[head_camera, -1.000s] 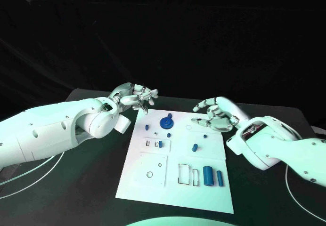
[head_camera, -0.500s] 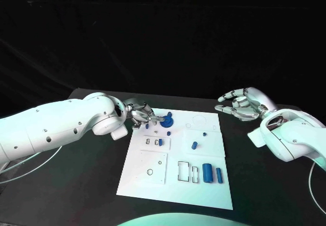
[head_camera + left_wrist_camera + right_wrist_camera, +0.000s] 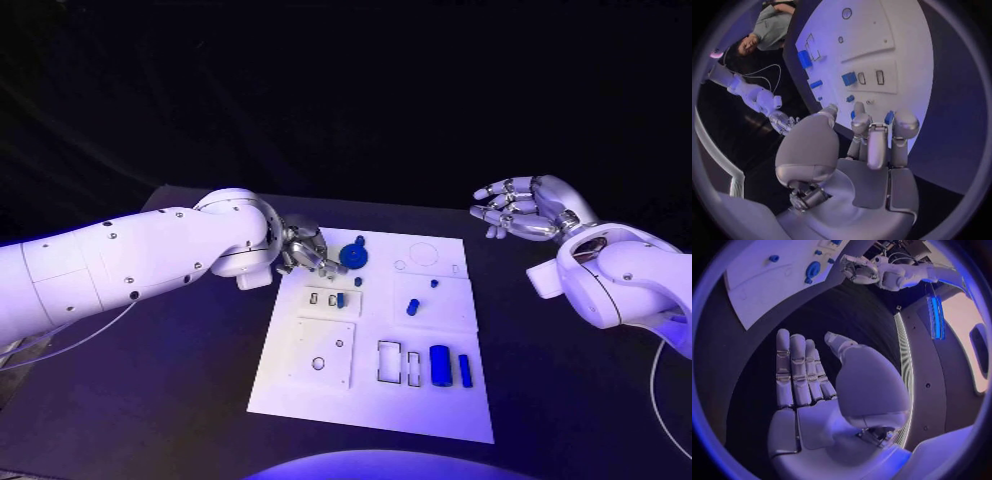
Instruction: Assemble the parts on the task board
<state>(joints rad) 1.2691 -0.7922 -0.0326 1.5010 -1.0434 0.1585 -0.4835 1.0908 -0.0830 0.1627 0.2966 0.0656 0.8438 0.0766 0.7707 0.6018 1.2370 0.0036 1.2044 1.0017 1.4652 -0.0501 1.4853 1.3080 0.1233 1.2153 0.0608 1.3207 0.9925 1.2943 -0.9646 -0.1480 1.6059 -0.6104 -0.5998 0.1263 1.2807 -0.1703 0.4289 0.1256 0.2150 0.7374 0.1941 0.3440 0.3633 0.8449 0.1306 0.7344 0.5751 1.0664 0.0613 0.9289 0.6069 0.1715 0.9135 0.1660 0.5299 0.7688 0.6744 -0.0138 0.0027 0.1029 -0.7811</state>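
The white task board lies in the middle of the table. My left hand hovers over its far left corner, fingers close together, fingertips beside the round blue part. In the left wrist view, blue shows between that hand's fingers over the board; whether they grip a part is hidden. My right hand hangs off the board's far right corner with fingers apart and nothing in it. Its palm lies flat and bare, with the board beyond it.
Small blue pegs stand mid-board. A blue block and a blue bar lie near the board's front right beside outlined slots. Black table surrounds the board on all sides.
My left hand came down from above the far left corner to hover over the board by the round blue part. My right hand drew back from over the board to the right.
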